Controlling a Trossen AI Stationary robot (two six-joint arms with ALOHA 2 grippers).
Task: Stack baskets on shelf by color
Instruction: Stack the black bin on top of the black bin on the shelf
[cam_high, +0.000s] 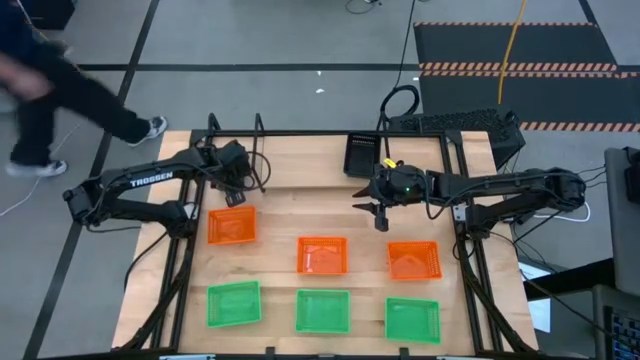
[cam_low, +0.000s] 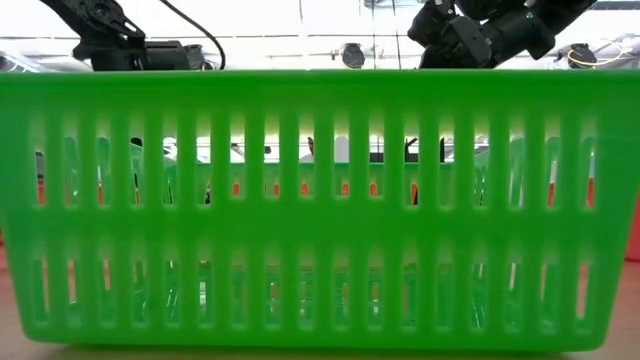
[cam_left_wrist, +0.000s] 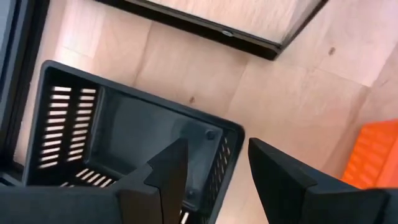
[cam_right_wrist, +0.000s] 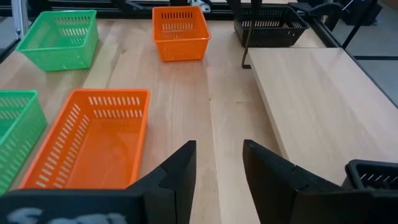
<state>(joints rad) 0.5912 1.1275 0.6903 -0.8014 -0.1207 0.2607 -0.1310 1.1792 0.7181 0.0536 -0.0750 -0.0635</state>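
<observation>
Three orange baskets sit in a row mid-table, and three green baskets sit along the near edge. One black basket rests on the far wooden board inside the shelf's black rods. Another black basket lies under my left gripper. That gripper is open, with one finger over the basket's inside and the other outside its end wall. My right gripper is open and hovers over bare table, between the middle orange basket and the board. In the low view a green basket fills the picture. My left gripper comes from above at the black basket's end wall near a corner, one finger on each side of it. I cannot tell whether a finger touches the wall. The basket sits flat on the table.
A raised wooden board covers the far part of the table. The black table frame runs down both sides. A keyboard lies past the near right corner. A person walks on the floor beyond the far left.
</observation>
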